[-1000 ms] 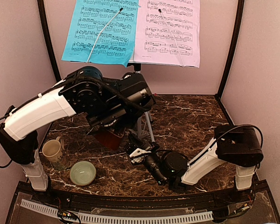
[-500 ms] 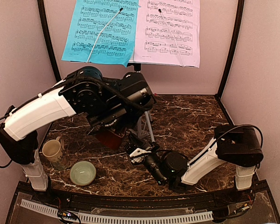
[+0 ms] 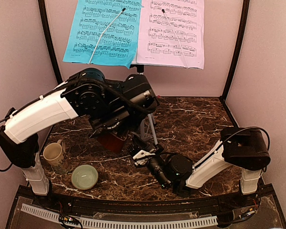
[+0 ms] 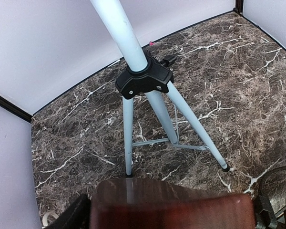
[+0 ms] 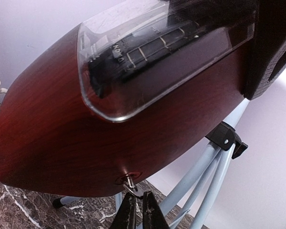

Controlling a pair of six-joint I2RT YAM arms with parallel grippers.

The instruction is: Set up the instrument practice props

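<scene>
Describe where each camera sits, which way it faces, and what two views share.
Top external: above and behind the bases, facing down over the dark marble table; left arm and right arm show whole.
Left wrist: faces down past the dark-red pyramid metronome in the left gripper to the legs of the silver tripod music stand.
Right wrist: faces the metronome's side close up; the shut right gripper shows below.
Shared: both wrist views show metronome and stand legs.

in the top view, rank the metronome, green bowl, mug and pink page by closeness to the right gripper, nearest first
1. metronome, just left of the right gripper
2. green bowl, front left
3. mug, far left
4. pink page, high at the back
</scene>
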